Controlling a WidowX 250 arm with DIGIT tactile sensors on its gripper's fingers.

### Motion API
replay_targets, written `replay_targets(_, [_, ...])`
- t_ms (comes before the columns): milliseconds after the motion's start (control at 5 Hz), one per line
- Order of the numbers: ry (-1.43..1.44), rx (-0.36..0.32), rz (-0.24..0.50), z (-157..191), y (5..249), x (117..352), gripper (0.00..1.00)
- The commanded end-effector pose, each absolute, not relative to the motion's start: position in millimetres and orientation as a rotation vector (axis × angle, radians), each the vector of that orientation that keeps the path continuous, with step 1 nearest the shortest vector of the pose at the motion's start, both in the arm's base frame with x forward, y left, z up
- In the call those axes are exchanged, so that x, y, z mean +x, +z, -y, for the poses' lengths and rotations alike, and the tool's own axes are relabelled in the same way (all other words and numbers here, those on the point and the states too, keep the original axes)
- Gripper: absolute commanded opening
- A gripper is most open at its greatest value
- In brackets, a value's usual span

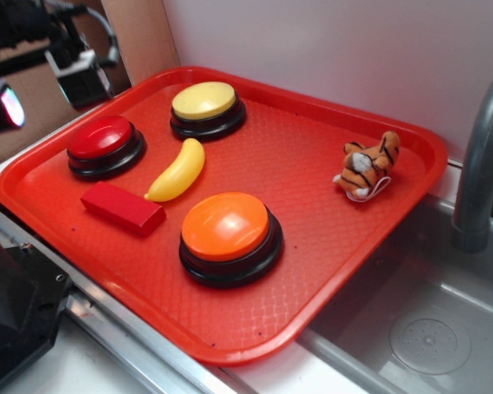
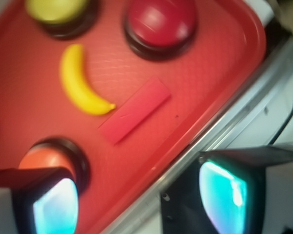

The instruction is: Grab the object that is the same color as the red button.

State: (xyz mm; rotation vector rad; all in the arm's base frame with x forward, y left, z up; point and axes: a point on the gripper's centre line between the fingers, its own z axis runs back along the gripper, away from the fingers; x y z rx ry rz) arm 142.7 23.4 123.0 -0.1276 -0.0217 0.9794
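Observation:
A small flat red block (image 1: 122,208) lies on the red tray (image 1: 345,246), left of the orange button and in front of the red button (image 1: 103,145). In the wrist view the block (image 2: 135,111) lies diagonally at the centre, with the red button (image 2: 160,22) above it. My gripper (image 2: 139,200) is open and empty, raised well above the tray's front-left edge. Its two fingers show at the bottom of the wrist view, one finger (image 2: 53,204) over the orange button and the other off the tray. In the exterior view only part of the arm (image 1: 41,57) shows at the top left.
A yellow toy banana (image 1: 178,171) lies just behind the block. A large orange button (image 1: 228,234), a yellow button (image 1: 206,107) and a small tiger toy (image 1: 367,167) also sit on the tray. A sink (image 1: 427,328) with a grey faucet (image 1: 481,156) is at the right.

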Motion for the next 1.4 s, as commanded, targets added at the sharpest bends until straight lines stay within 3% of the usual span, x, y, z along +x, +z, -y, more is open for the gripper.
replay_targets(0, [1.368,-0.029,0.097,-40.3,76.8,160.0,1.0])
replay_targets(200, [1.461,0.041,0.119,-39.6,45.4,156.7,1.0])
replay_targets(600, [1.489,0.067,0.163,-37.2,8.3,149.6,1.0])
replay_targets(800, [1.473,0.039,0.183,-38.4,3.4,152.0,1.0])
replay_targets(1000, [1.433,0.027,0.193,-37.6,3.3,151.9,0.01])
replay_targets(1200, [1.398,0.015,0.186,-38.5,6.3,153.6,0.0])
